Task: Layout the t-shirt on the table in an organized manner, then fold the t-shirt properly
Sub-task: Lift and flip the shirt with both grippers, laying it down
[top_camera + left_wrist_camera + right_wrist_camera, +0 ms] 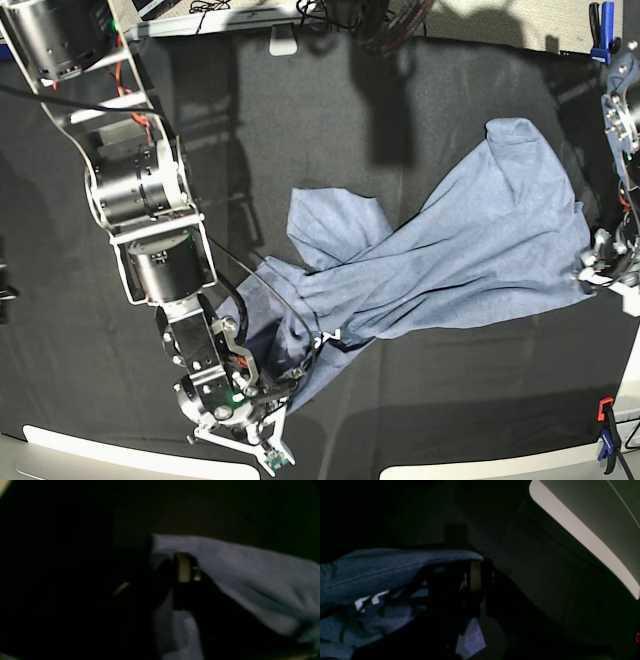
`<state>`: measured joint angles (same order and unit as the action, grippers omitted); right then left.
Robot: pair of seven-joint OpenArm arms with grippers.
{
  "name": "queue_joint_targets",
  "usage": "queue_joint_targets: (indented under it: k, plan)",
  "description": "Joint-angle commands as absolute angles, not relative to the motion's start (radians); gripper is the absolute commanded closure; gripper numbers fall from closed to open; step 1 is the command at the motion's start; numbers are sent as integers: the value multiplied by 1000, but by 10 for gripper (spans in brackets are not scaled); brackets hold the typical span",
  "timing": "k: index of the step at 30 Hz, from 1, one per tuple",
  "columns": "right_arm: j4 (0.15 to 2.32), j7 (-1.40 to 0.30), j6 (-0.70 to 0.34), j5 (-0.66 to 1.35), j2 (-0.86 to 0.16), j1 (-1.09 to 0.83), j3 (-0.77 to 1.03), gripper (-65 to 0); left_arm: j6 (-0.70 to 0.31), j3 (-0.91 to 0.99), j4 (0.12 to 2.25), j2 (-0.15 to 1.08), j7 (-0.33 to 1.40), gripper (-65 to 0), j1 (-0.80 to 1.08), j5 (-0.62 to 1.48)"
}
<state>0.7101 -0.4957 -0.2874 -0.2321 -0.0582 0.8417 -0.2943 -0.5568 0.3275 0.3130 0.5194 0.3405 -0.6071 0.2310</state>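
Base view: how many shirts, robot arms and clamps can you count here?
t-shirt: 1
robot arms, ending in the right gripper and left gripper: 2
clamps, blue clamp and orange clamp: 2
Total: 5

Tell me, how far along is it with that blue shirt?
Early days. Nothing is folded: the t-shirt lies crumpled and twisted across the table, one part bunched up. In hand: the right pincer is shut on the shirt's edge near the front of the table, and the left pincer is at its opposite corner, gripping or about to. Left to do: stretch it flat, then every fold.
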Motion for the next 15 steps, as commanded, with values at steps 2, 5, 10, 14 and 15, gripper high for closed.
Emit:
queue_joint_targets:
  k: [2,5,10,14,15]
  plan:
    - [749,-473,-277,-228,-58,889,-291,0,-640,326,320,516,385,0,-632,254]
    - [768,-486,-276,-229,-58,889,-291,0,-675,326,339,524,413,0,-638,371]
    - [818,-486,-226,-233,-72,913,-291,0,-674,326,464,567,451,0,-703,424]
    - [870,-504,-214,-233,-78,971,-291,0,-628,326,518,595,483,0,-813,429]
    - [884,-508,-205,-233,-78,987,-291,0,-617,326,519,601,482,0,-841,436]
